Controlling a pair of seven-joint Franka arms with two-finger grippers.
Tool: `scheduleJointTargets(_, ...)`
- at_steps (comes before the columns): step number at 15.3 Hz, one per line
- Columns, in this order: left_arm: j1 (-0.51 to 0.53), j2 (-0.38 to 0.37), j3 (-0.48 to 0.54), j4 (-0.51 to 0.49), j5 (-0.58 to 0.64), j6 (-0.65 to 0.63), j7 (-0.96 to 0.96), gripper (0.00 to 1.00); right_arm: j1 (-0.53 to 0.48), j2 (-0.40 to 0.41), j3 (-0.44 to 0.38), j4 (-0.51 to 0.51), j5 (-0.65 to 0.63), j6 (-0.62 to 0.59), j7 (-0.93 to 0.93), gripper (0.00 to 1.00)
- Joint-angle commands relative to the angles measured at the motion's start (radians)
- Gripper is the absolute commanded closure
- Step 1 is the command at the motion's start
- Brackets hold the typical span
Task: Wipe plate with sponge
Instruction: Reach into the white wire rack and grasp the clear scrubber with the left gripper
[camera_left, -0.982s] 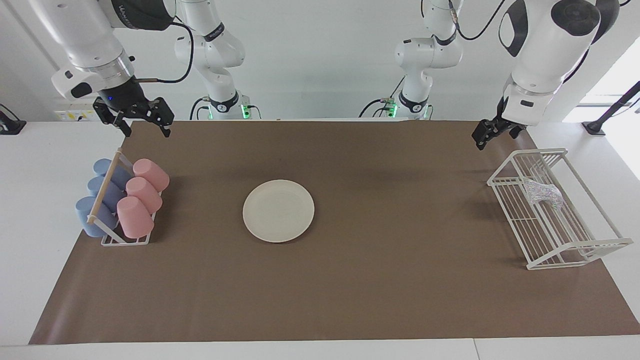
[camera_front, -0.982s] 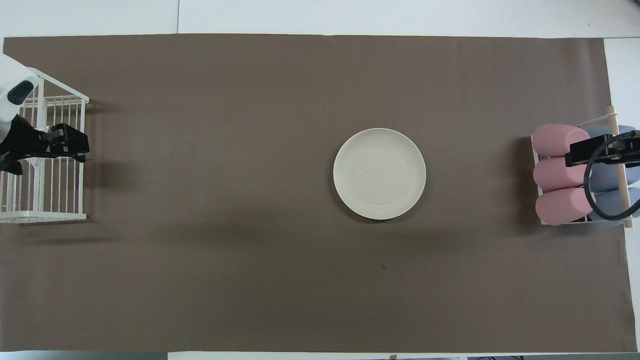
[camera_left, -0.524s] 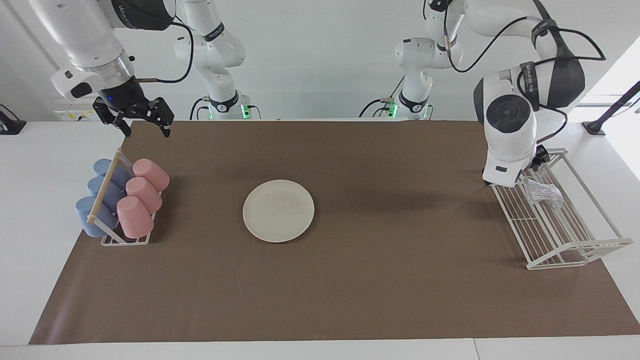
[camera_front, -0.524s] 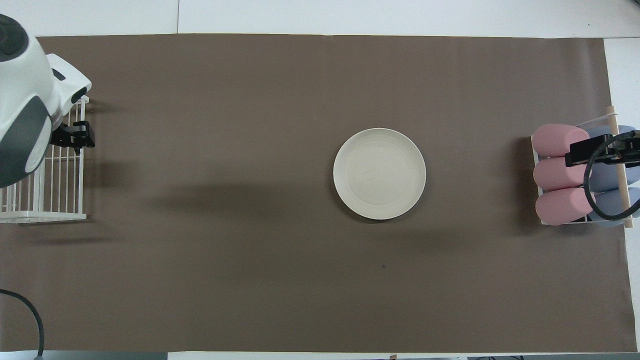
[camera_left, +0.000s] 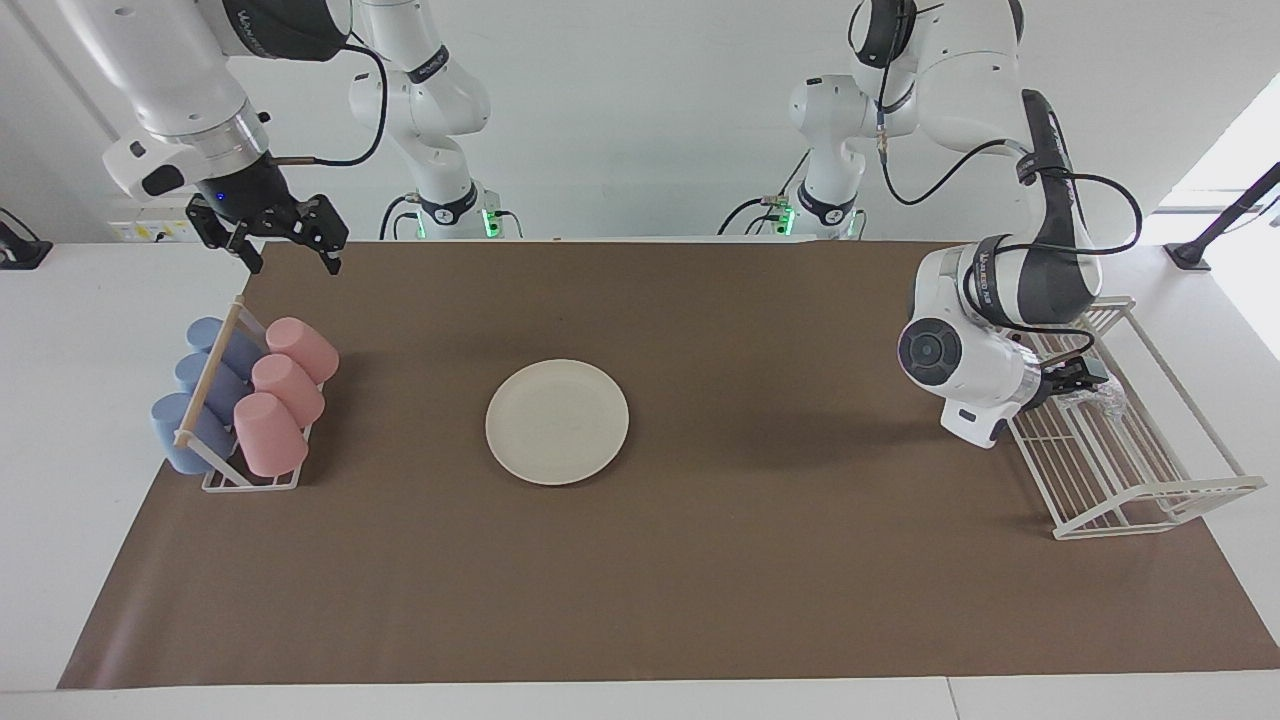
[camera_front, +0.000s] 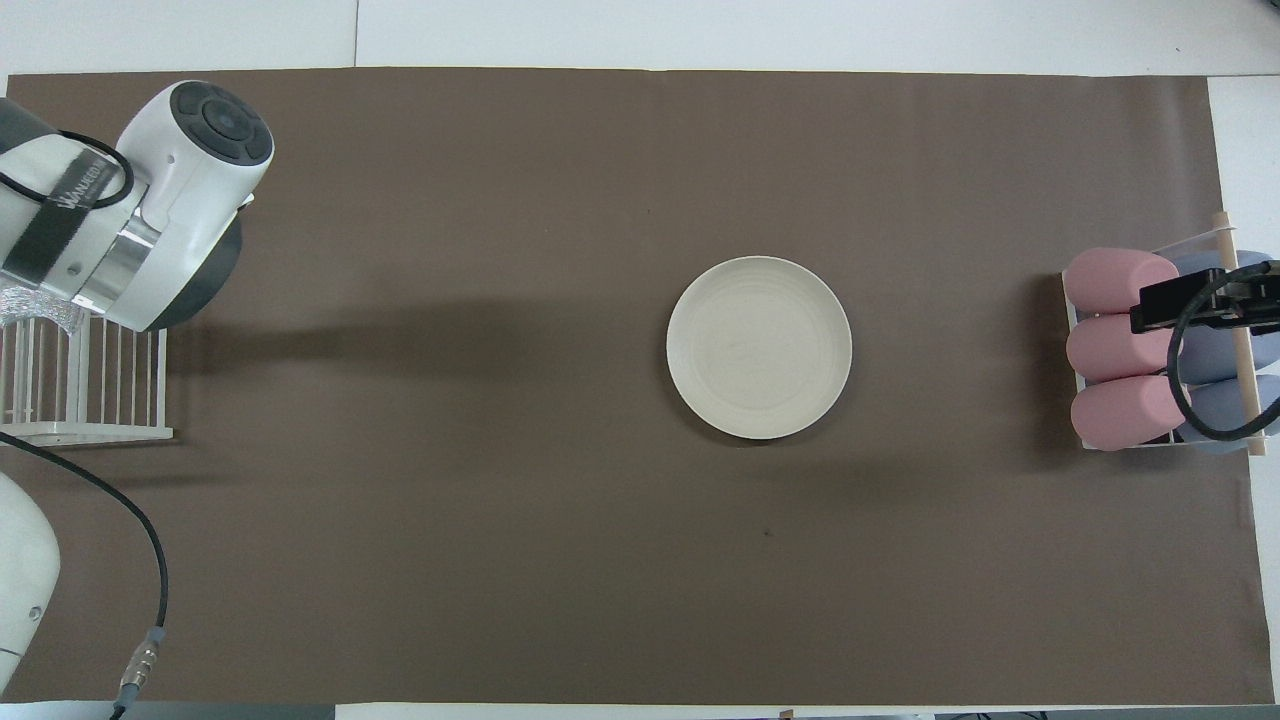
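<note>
Seen from the facing camera, the white wire rack (camera_left: 1120, 420) at the left arm's end of the table holds the sponge (camera_left: 1100, 398), a silvery wrinkled lump lying on the rack's floor. The left gripper (camera_left: 1078, 378) reaches into that rack right at the sponge, but whether its fingers are spread or pinching cannot be told. At the right arm's end a smaller cup rack (camera_left: 245, 420) carries three pink cups (camera_left: 285, 395) and three blue cups (camera_left: 226, 390) lying on their sides, with a wooden rod (camera_left: 208, 372) running across them. The right gripper (camera_left: 285, 245) waits in the air above the mat's edge near the cup rack, fingers spread wide and holding nothing. The plate (camera_left: 557, 422) lies bare on the brown mat (camera_left: 700, 560), well apart from both racks; the mat covers a white table (camera_left: 70, 400) set against a white wall. From overhead, the plate (camera_front: 759, 347) sits a little toward the right arm's end of the mat (camera_front: 500, 550). The left arm's wrist covers much of the wire rack (camera_front: 90, 385) (only a sliver of sponge (camera_front: 40, 308) shows at its edge), and the pink cups (camera_front: 1115, 345) lie side by side.
</note>
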Motion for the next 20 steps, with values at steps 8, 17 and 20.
scheduleJointTargets(8, -0.007, -0.002, 0.015, 0.011, 0.014, -0.066, 0.009, 1.0, -0.009, 0.008, 0.004, 0.013, 0.0, 0.004, -0.019, 0.0)
scheduleJointTargets(17, -0.002, -0.017, 0.015, 0.025, -0.001, -0.055, 0.001, 1.0, -0.009, 0.008, 0.004, 0.013, 0.0, 0.004, -0.018, 0.0)
scheduleJointTargets(20, 0.011, -0.078, 0.017, 0.087, -0.146, -0.078, 0.007, 1.0, -0.009, 0.008, 0.004, 0.013, 0.001, 0.005, -0.015, 0.0)
